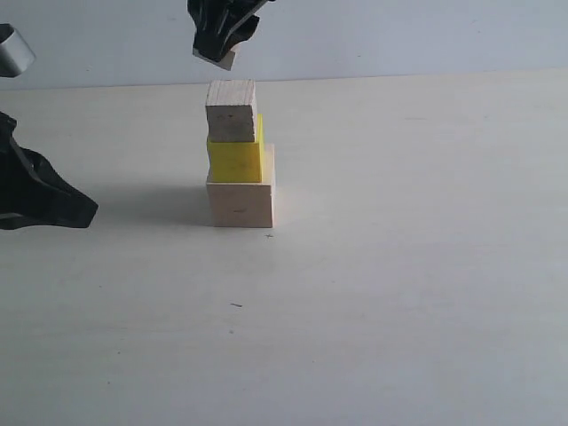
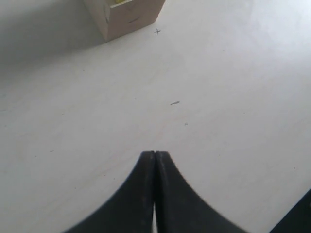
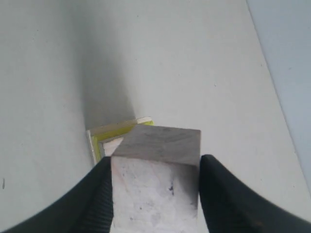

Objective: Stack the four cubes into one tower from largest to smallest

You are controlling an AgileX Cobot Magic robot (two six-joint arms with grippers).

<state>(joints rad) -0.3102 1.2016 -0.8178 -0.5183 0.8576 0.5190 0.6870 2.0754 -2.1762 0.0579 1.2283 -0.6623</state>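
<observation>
Tower [image 1: 238, 149] is standing three high on the counter [image 1: 426, 266]: large wood cube [image 1: 240, 204], yellow cube [image 1: 234, 164], medium wood cube [image 1: 232, 111]. Right claw [image 1: 222, 51] is hanging just above, gripping the smallest cube [image 3: 156, 194], unplaced. Left claw [image 2: 154, 155] is resting closed, empty.

Table [image 1: 417, 293] open in front of and to the right of the three-cube stack [image 1: 238, 173]. Left gripper [image 1: 87, 213] occupies the left side, well apart from it. Directly overhead, right gripper [image 1: 222, 53] with small cube [image 1: 227, 60] blocks descent; narrow gap beneath.
</observation>
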